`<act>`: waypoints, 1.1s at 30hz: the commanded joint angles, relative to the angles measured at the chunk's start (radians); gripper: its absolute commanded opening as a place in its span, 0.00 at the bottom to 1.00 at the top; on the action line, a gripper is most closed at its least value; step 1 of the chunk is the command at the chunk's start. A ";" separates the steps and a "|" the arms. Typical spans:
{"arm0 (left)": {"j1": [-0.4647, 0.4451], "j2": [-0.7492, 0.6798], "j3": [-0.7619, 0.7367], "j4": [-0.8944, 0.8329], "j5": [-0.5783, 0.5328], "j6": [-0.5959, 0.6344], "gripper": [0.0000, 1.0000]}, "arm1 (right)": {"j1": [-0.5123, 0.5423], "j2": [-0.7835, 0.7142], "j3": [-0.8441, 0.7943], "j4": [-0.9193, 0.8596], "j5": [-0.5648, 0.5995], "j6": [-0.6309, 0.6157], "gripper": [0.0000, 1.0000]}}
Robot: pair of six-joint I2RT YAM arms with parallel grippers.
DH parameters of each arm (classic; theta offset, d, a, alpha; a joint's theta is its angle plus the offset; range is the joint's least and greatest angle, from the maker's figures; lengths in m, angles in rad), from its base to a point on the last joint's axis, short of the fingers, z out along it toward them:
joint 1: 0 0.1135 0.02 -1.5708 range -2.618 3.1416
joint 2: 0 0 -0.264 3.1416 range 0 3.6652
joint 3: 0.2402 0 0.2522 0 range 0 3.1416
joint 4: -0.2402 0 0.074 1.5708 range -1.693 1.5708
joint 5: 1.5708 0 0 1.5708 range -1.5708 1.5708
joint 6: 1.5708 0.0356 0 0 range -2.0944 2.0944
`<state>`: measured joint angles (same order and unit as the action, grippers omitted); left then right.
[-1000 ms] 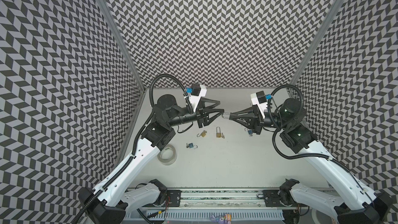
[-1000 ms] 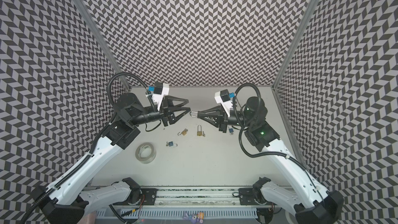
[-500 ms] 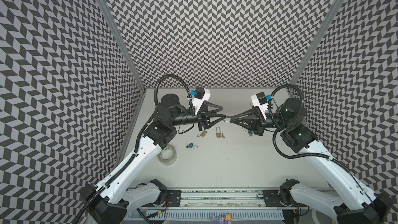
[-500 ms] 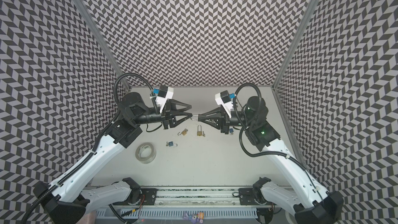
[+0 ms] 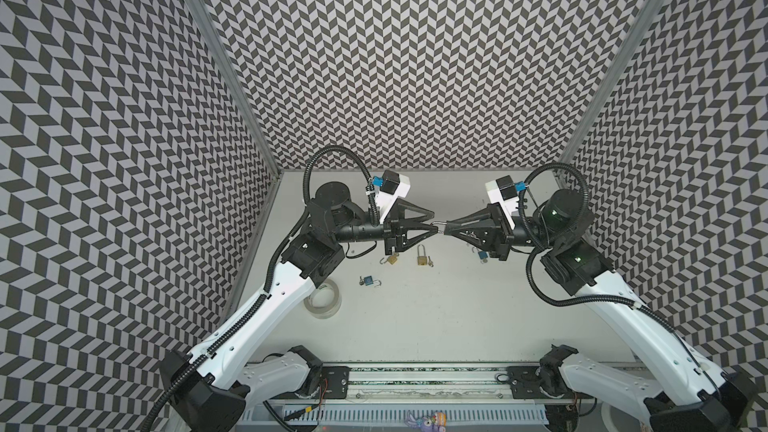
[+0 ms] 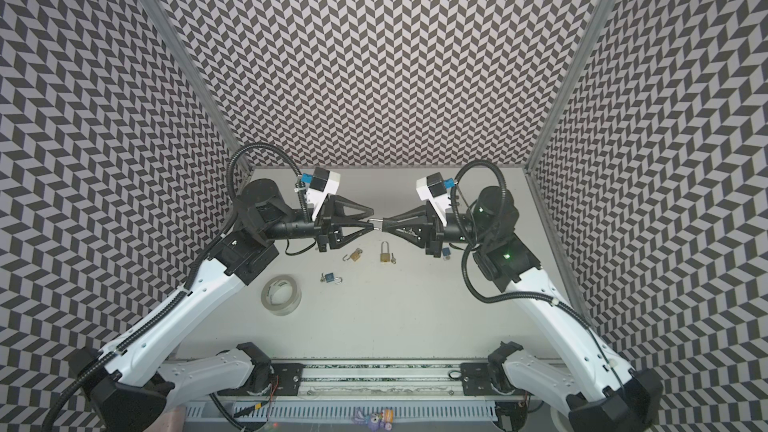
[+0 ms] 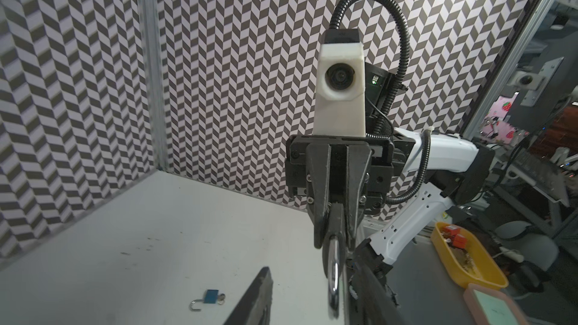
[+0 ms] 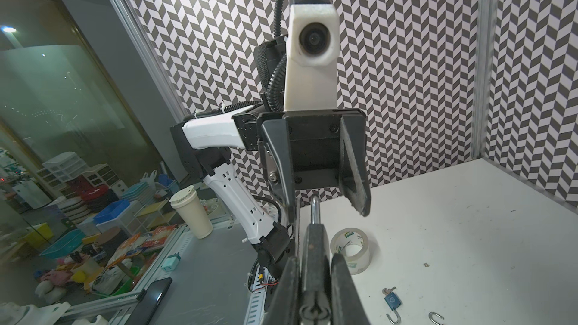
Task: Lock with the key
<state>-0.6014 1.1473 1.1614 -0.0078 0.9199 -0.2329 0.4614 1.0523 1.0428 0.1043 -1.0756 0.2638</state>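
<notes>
Tape roll (image 6: pixel 280 295) is lying nearest the front of the table (image 6: pixel 415 317), playing no part in your job. Just behind it a blue padlock (image 6: pixel 330 278) is lying with its hoop swung open. Further back two brass padlocks are sitting side by side: one (image 6: pixel 354 256) hooked open, its neighbour (image 6: pixel 385 254) closed, with what looks like a small key (image 6: pixel 393 260) just beside it.

Above these, your arms are meeting in mid-air.
- The right gripper (image 8: pixel 315 289) is pinching the dark body of the held padlock (image 8: pixel 314 254), jaws pressed onto its flat sides.
- Its shackle (image 8: pixel 315 207) is pointing straight at your other arm.
- The left gripper (image 8: pixel 327 214) is standing spread, the shackle sitting between its fingers (image 8: pixel 355 179) and nearer one of them.
- You cannot tell whether either finger is touching the shackle yet.

A second blue padlock (image 5: pixel 482 255) is lying on the table beneath the right gripper.

Progress, as I am judging it: you are done lifting and presenting the lock, and the locking itself is not yet done. You are lacking a grip on the shackle. I cannot tell whether a key is seated in the held padlock, since the right gripper is hiding most of the keyhole end. Seating the shackle and working the key are remaining.
</notes>
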 commanded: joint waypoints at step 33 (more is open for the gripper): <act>-0.011 -0.016 -0.002 0.000 -0.012 0.035 0.12 | -0.006 -0.040 0.007 -0.007 0.034 -0.065 0.00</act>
<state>-0.6086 1.1488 1.1542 -0.0048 0.9112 -0.2089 0.4595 1.0344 1.0424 0.0486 -1.0412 0.2092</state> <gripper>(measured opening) 0.135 0.139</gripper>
